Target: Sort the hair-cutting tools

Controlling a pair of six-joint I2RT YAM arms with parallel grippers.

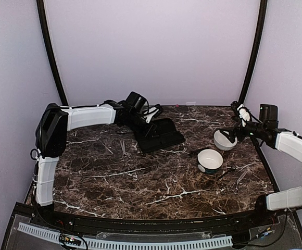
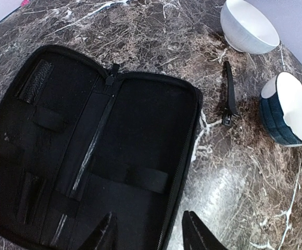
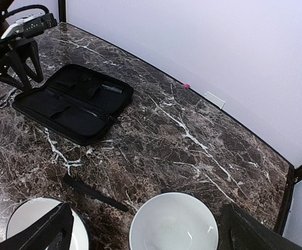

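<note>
Left wrist: slim matte-black tapered clip (image 2: 229,88)

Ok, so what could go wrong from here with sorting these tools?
1. The left gripper hangs over the open black case with jaws apart; it might snag the elastic strap instead of a tool.
2. The dark clip lies flat on dark marble beside the blue bowl; a grab for it could nudge the bowl.

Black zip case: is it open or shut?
Open: the black zip case lies unzipped and spread flat, its inner elastic straps showing.
</note>
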